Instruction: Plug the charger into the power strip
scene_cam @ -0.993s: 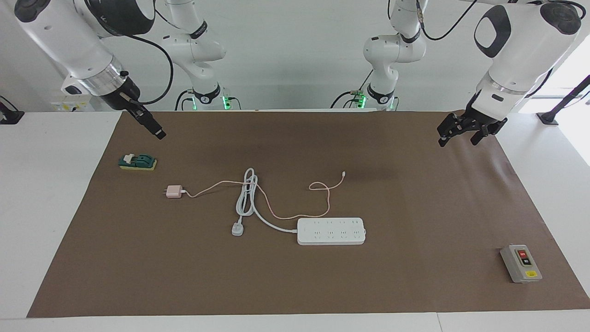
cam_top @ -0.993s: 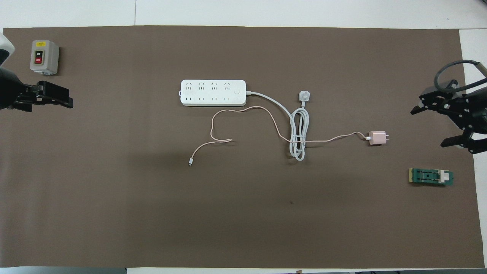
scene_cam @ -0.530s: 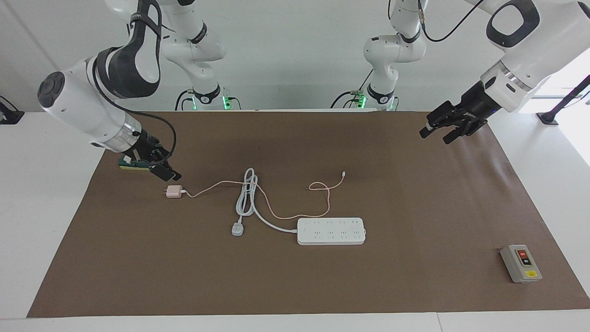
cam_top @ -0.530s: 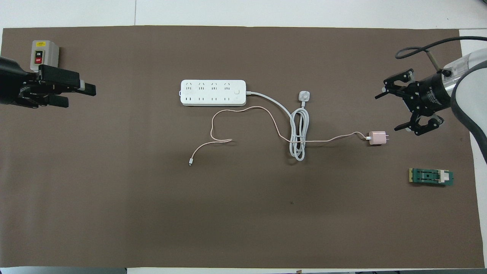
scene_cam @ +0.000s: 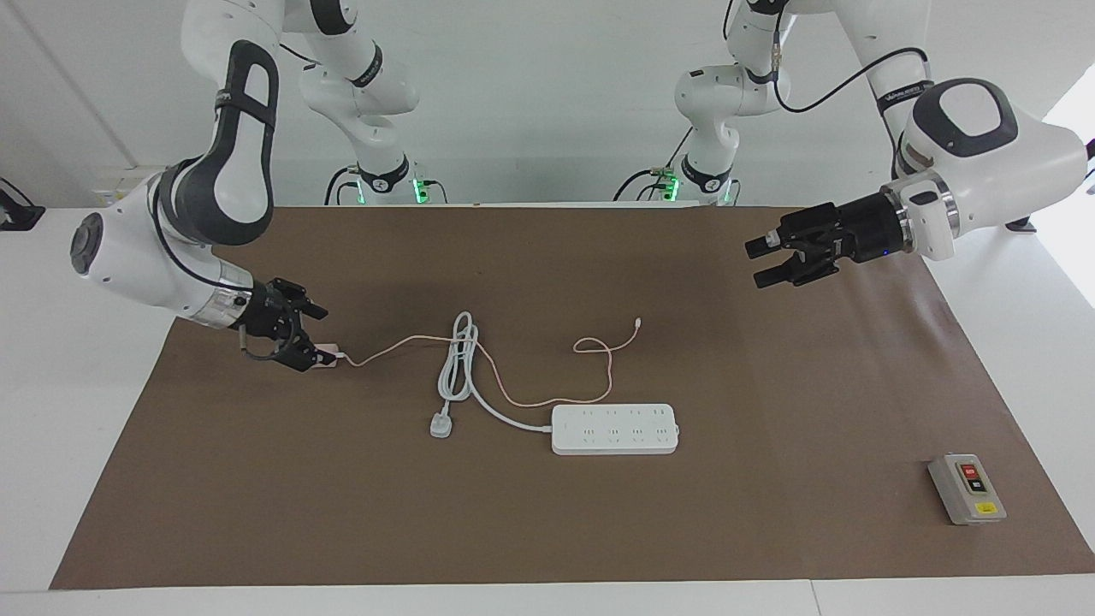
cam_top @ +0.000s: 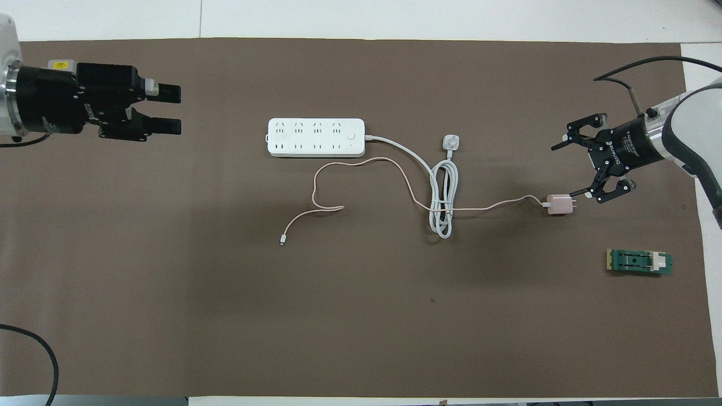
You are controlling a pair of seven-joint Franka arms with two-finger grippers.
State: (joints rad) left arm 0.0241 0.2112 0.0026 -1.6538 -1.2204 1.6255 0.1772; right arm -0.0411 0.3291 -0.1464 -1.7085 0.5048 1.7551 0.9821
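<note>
Counter (cam_top: 361,338), edge nearest the robots: broad bare strip, free passage. Middle: power strip (cam_top: 316,137), its looped white cord (cam_top: 444,197) and the charger (cam_top: 559,204) cable (cam_top: 361,164) bar low passes. Grey switch box (scene_cam: 967,488) occupies the farthest corner at the left arm's end.

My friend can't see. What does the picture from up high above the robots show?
The right claw, open, hovers above the pink charger on a brown mat. The white power strip lies mid-table. The left claw, open, hangs over the mat's other end.
</note>
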